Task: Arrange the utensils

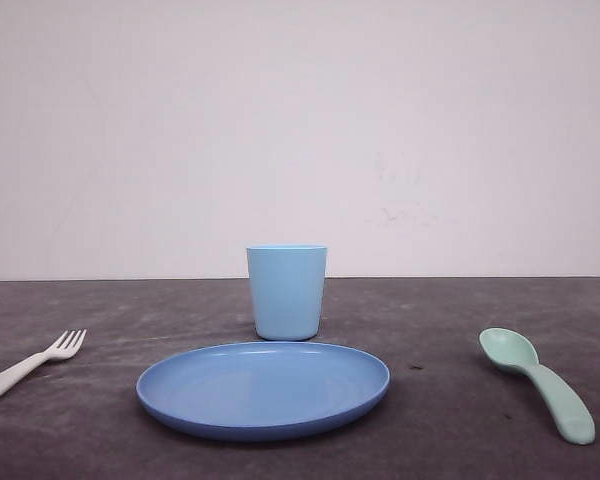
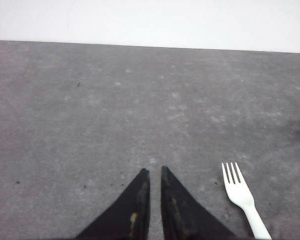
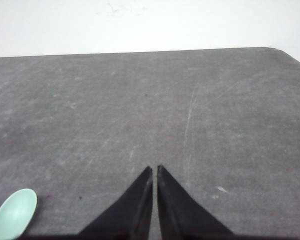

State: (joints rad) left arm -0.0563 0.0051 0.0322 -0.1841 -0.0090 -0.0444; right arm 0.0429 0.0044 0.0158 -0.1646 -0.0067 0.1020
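A round blue plastic plate (image 1: 263,390) is seen at the centre of the dark grey, scuffed surface (image 1: 450,310), with a light blue plastic cup (image 1: 286,291) standing upright just behind it. A slim white plastic fork (image 1: 35,365) with four tines is found lying flat on the surface to the left of the plate, well apart from it, its handle cut off by the picture's left edge. A mint-green plastic spoon (image 1: 540,381) with a thick rounded handle is found lying to the right of the plate, bowl turned away from the robot, also well apart.

In the left wrist view, the left pincer (image 2: 153,171) is recorded above bare surface with its black fingers nearly pressed together, a narrow slit between the tips and nothing held; the fork (image 2: 242,196) lies just beside it, untouched.

In the right wrist view, the right pincer (image 3: 154,168) is likewise recorded nearly pressed together and holding nothing; the spoon's bowl (image 3: 14,214) is noted near it, apart from the fingers.
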